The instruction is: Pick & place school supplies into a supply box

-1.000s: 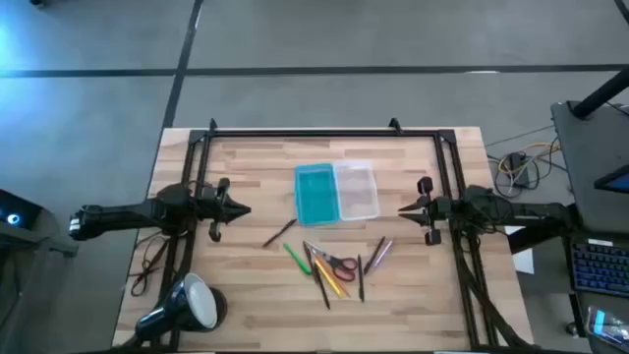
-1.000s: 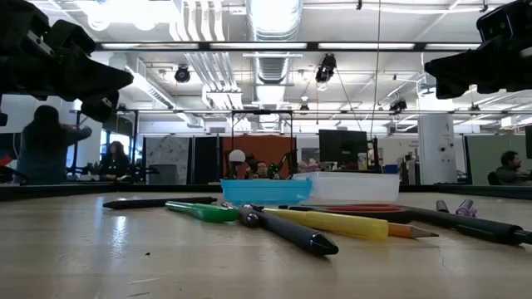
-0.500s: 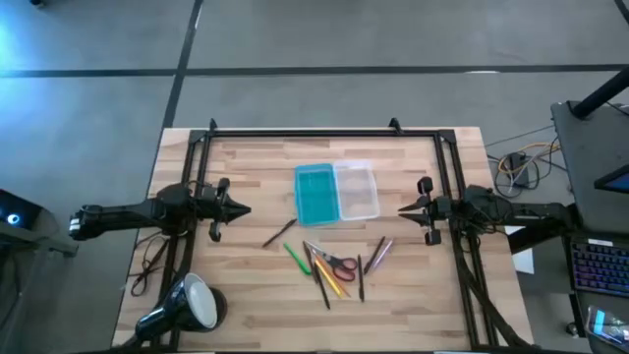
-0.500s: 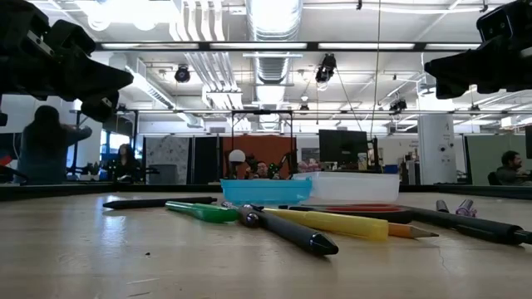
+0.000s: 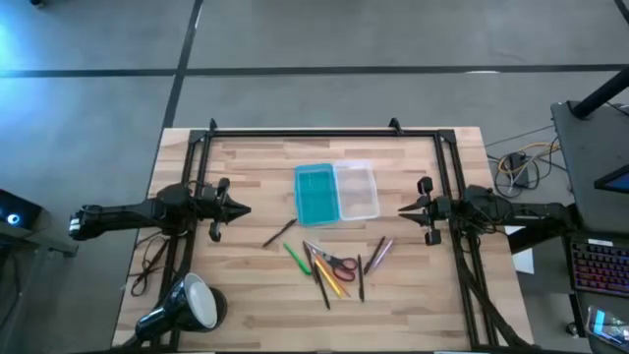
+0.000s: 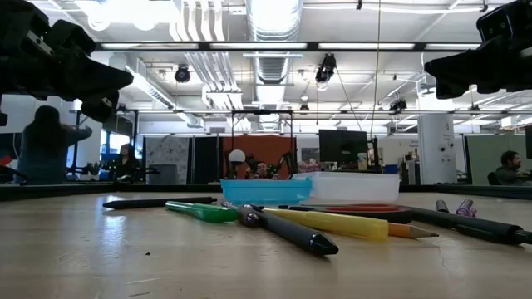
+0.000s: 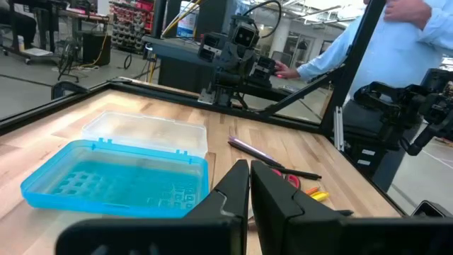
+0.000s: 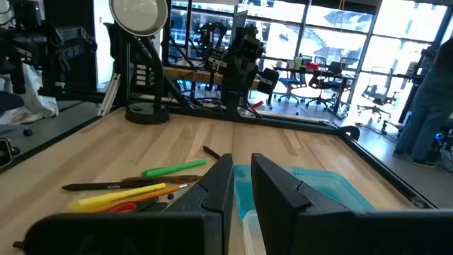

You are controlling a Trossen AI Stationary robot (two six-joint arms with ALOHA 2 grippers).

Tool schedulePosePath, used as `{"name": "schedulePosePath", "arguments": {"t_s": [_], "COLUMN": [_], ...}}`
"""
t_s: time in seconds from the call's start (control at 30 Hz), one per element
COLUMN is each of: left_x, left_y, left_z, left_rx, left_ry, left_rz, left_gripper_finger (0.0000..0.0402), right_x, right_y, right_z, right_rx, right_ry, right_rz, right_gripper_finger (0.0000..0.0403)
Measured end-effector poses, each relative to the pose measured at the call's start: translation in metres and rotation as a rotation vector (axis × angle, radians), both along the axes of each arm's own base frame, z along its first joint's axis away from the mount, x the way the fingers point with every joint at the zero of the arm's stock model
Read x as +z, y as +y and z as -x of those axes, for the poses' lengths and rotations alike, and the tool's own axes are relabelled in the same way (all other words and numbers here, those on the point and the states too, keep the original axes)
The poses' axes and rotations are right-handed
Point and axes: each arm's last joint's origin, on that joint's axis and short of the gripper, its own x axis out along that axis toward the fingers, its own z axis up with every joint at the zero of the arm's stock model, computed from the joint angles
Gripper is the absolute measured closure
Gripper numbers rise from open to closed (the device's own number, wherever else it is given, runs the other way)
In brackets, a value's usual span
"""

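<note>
Nothing had moved since the earlier frames: both arms, the box and every loose item sat exactly where they were.

Left hand (image 5: 246,208) hovered above the left side of the table (image 5: 246,305), fingers pressed shut, holding nothing. Right hand (image 5: 402,208) hovered above the right side, fingers nearly closed with a narrow gap between them, also empty. Both pointed inward toward the middle.

Supply box (image 5: 336,192) lay open at centre-far, blue tray on the left, clear lid (image 5: 357,190) on the right; tray looked empty. Supplies lay loose on the wood nearer than the box: a dark pen (image 5: 279,233) to the near left, a green pen (image 5: 296,258), red-handled scissors (image 5: 337,263), yellow and orange pencils (image 5: 332,278) in a fanned pile, and two more pens (image 5: 378,253) to the right. Desk lamp (image 5: 185,305) stood at the near-left corner, out of the way.

Judgement: task at its start, no item yet picked. Next move calls for one hand to open, descend over a single pen, probably an outlier clear of the pile, and line its fingers across the shaft before closing.
</note>
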Motion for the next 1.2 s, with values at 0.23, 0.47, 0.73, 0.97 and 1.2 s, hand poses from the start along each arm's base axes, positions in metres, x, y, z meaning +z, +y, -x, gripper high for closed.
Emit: {"name": "schedulePosePath", "arguments": {"t_s": [0.23,0.47,0.73,0.97,1.2], "left_x": [0.000,0.000,0.000,0.000,0.000], "left_y": [0.000,0.000,0.000,0.000,0.000], "left_z": [0.000,0.000,0.000,0.000,0.000], "left_rx": [0.000,0.000,0.000,0.000,0.000], "left_ry": [0.000,0.000,0.000,0.000,0.004], "left_rz": [0.000,0.000,0.000,0.000,0.000], "left_gripper_finger": [0.0401,0.0401,0.0401,0.0401,0.0401], "right_x": [0.000,0.000,0.000,0.007,0.029], "right_y": [0.000,0.000,0.000,-0.008,-0.019], "right_z": [0.000,0.000,0.000,0.000,0.008], "right_rx": [0.000,0.000,0.000,-0.275,-0.624], "right_ry": [0.000,0.000,0.000,-0.069,-0.367], "right_rz": [0.000,0.000,0.000,0.074,-0.332], "right_gripper_finger": [0.0360,0.0360,0.0360,0.0360,0.0360]}}
